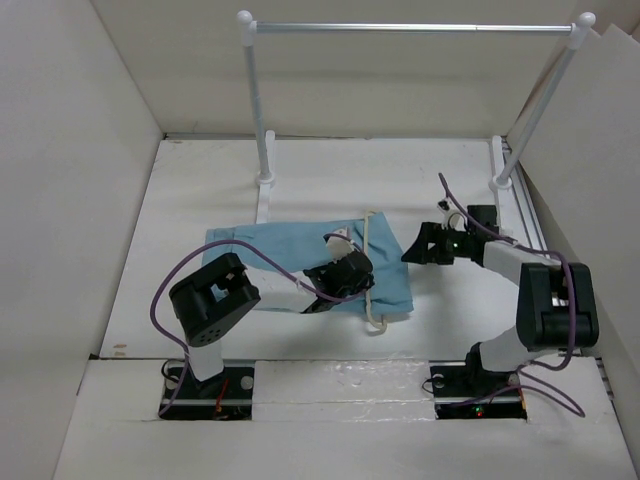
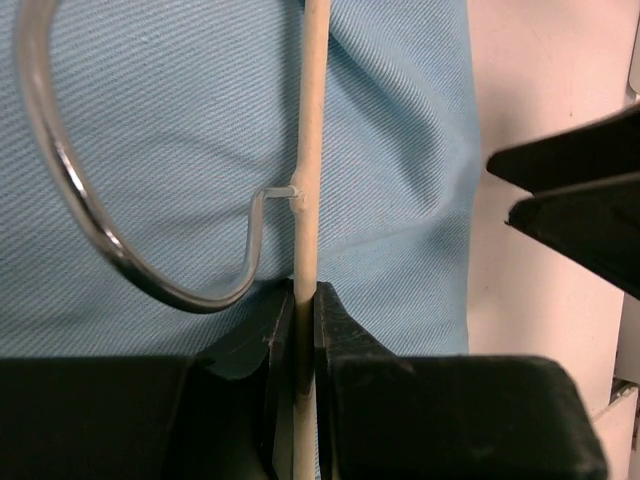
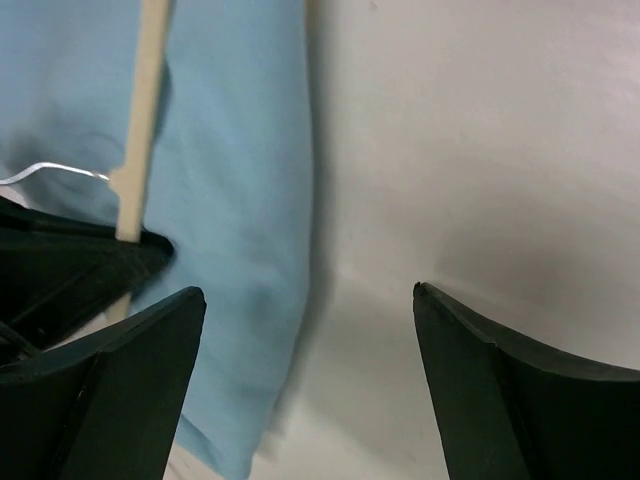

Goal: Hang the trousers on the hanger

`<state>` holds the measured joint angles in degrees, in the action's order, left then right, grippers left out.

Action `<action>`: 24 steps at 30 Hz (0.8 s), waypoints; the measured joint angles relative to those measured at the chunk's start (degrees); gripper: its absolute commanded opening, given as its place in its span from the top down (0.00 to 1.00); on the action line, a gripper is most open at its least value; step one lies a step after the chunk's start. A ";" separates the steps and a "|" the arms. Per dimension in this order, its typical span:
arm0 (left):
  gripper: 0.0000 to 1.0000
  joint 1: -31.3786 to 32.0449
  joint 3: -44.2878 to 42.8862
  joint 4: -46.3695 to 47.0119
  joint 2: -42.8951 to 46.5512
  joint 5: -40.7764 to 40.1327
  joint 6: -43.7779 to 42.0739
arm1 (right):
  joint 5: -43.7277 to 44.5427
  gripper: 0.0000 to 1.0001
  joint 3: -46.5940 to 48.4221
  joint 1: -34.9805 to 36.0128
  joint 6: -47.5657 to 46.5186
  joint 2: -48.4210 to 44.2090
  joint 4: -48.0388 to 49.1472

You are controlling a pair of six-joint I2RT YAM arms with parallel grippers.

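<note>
The light blue trousers (image 1: 270, 250) lie folded flat on the white table. The cream hanger (image 1: 371, 235) lies across their right part, its bar running near to far. My left gripper (image 1: 362, 272) is shut on the hanger bar (image 2: 308, 150) just below its metal hook (image 2: 60, 180), over the trousers (image 2: 180, 120). My right gripper (image 1: 408, 252) is open and empty, hovering at the right edge of the trousers (image 3: 230, 150), over the cloth border and bare table (image 3: 310, 290). The hanger bar (image 3: 145, 100) shows to its left.
A silver rail (image 1: 410, 28) on white posts (image 1: 252, 100) stands at the back of the table. White walls close in on both sides. My right gripper's black fingers (image 2: 580, 200) sit close to the right of the left gripper.
</note>
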<state>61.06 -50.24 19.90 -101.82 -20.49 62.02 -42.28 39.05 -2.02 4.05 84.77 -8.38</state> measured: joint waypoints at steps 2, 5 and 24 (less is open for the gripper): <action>1.00 0.00 0.04 -0.02 0.00 -0.09 0.17 | -1.55 0.12 1.79 1.53 0.61 2.93 2.34; 1.00 0.00 0.13 0.02 0.00 -0.17 0.42 | -2.08 0.12 1.11 3.76 1.92 4.20 4.48; 1.00 -0.59 -4.37 -3.32 -0.46 2.03 1.03 | -2.36 1.00 -12.11 -9.33 6.54 -20.06 2.91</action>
<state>60.47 -54.61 16.58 -102.28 -18.46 63.05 -44.64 26.94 -11.35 10.59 64.71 -5.48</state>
